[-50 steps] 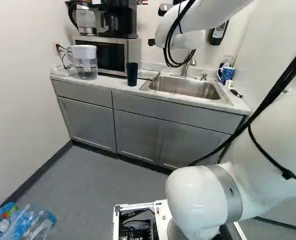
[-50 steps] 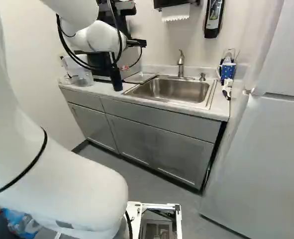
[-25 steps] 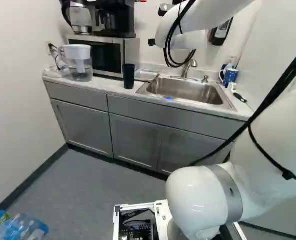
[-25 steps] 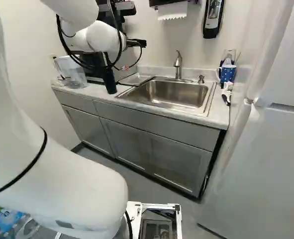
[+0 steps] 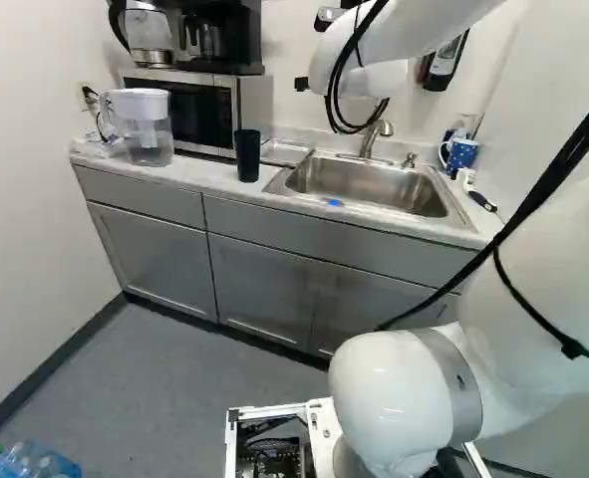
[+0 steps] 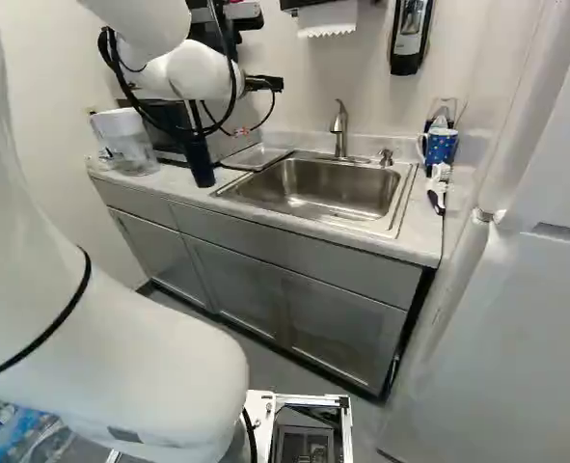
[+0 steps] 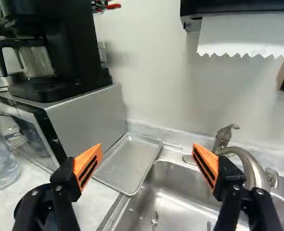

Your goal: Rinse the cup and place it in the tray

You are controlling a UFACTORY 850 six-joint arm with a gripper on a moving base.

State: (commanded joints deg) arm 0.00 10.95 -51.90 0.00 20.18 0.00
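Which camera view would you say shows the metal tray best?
The wrist view, since it looks down on nearly all of the tray, rim and base. The left base view shows it foreshortened, just right of the dark cup; the right base view shows it equally flattened, beside the sink.

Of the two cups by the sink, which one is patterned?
The blue mug, white-spotted and with a handle, at the right of the left base view. The dark cup, across the sink from it, is plain and shows no handle.

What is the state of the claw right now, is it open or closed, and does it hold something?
Open: the claw holds nothing, its two orange pads wide apart.
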